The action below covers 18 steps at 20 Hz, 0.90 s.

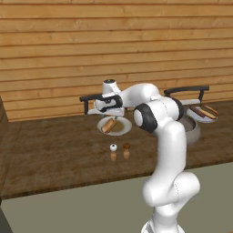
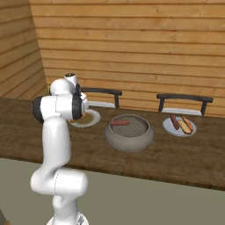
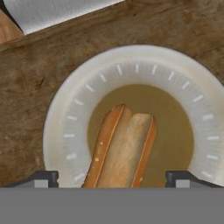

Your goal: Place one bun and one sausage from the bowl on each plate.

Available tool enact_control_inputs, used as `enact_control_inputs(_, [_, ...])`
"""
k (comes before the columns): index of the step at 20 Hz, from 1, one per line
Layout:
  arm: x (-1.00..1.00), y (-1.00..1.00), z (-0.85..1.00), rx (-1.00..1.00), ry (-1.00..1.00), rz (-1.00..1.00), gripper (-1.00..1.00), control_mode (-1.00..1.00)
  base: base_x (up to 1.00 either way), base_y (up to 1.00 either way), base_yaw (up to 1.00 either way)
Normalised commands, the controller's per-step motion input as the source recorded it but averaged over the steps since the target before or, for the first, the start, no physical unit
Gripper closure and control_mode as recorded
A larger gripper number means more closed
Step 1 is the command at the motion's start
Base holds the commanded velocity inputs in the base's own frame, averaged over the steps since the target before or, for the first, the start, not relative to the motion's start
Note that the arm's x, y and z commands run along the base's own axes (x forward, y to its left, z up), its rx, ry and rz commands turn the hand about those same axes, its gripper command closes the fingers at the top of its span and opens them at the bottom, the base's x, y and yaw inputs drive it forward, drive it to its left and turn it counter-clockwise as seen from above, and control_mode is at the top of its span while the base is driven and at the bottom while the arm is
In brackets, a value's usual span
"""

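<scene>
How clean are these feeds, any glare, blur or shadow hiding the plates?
Hand view: sharp and evenly lit, no glare on the near plate, and the bun runs off the bottom edge between the open claw tips. Left base view: soft and coarse, arm covers part of the bowl. Right base view: flat light, far plate unshadowed, sausage in bowl clear.

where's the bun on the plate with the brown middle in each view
Left base view: bun lies on the brown-centred plate, just under the hand, left of the arm.
Right base view: the arm covers that bun; most of its plate shows left of the bowl.
Hand view: bun at lower centre, between the open fingertips.
Shared landmark: the brown-centred plate.
</scene>
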Motion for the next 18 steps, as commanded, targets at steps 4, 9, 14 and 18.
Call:
enact_control_inputs(4, [-0.18,-0.33,0.17,0.0,-0.07,0.0,-1.0,-1.0,0.0,0.0,0.0])
enact_control_inputs(9, [-0.38,-0.9,0.58,0.0,-0.13,-0.08,-1.0,-1.0,0.0,0.0,0.0])
enact_control_inputs(14, [-0.49,-0.99,0.55,0.04,-0.03,-0.26,-1.0,-1.0,0.0,0.0,0.0])
enact_control_inputs(18, [-0.63,-0.98,0.59,0.04,-0.04,-0.28,-1.0,-1.0,0.0,0.0,0.0])
